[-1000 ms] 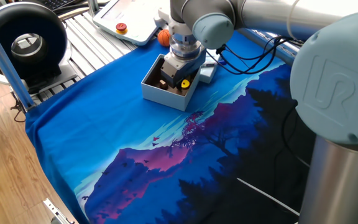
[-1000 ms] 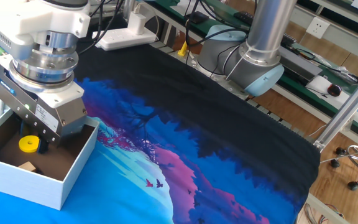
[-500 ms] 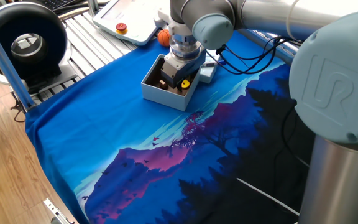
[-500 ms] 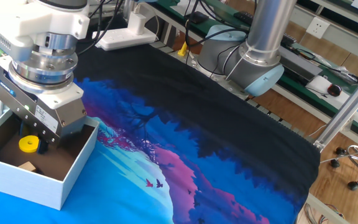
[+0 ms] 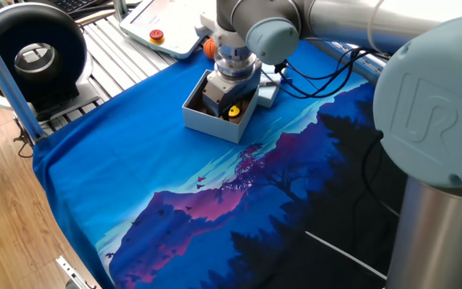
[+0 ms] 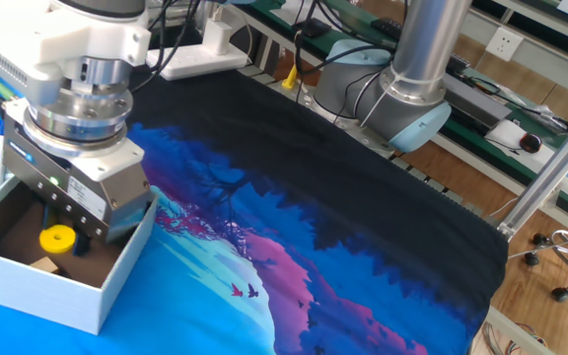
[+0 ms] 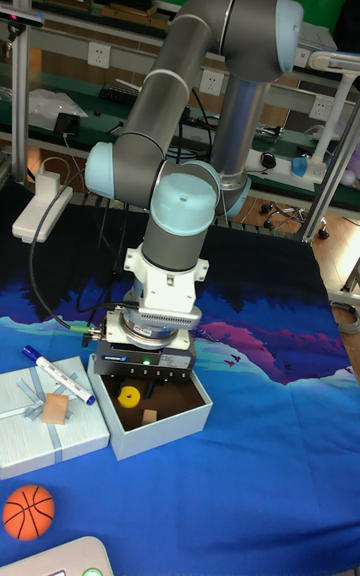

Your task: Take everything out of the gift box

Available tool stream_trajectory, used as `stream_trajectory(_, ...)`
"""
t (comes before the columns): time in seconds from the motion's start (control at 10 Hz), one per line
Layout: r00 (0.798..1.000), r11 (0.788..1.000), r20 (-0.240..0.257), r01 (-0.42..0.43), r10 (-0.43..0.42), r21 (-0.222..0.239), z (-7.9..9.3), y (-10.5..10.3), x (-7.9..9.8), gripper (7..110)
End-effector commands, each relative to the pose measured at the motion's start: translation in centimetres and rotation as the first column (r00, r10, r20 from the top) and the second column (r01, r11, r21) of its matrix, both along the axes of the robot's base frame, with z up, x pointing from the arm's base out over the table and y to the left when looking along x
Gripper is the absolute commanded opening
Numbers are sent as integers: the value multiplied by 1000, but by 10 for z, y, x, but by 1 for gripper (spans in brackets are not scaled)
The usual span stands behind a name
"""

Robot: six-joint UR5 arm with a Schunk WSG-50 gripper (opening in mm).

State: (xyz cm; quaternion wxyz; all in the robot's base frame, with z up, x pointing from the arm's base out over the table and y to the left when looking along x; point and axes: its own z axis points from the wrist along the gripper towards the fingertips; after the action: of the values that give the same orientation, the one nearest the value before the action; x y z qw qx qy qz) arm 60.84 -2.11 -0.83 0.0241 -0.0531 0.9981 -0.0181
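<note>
The gift box (image 5: 207, 119) (image 6: 62, 296) (image 7: 175, 424) stands on the blue cloth. My gripper (image 6: 60, 233) (image 5: 230, 107) (image 7: 131, 392) reaches down into it, its dark fingers shut on the yellow disc (image 6: 57, 239) (image 5: 233, 111) (image 7: 129, 397), which hangs just above the brown floor. One wooden cube (image 6: 42, 264) (image 7: 150, 417) lies on the box floor. Outside the box, another wooden cube (image 7: 57, 406) and the blue-and-white pen (image 7: 58, 373) rest on the ribboned lid (image 7: 40, 431). The orange ball (image 7: 28, 511) (image 5: 209, 46) lies on the cloth beyond the lid.
A white pendant with a red button (image 5: 157, 35) sits past the ball on the metal rollers. A white power strip (image 7: 42, 204) and cables lie at the cloth's edge. The robot's base (image 6: 412, 89) stands at the far side of the table.
My gripper has shifted a little inside the box, and the yellow disc has moved along with it.
</note>
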Motion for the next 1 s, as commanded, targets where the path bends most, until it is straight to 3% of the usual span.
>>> stream_trajectory(0.0,1000,999,-4,-20,20,37,7,10,0,44)
stream_trajectory(0.3,999,999,15,-44,43,6,9,-7,8,44)
stream_trajectory(0.9,997,997,19,-71,70,42,6,3,10,44)
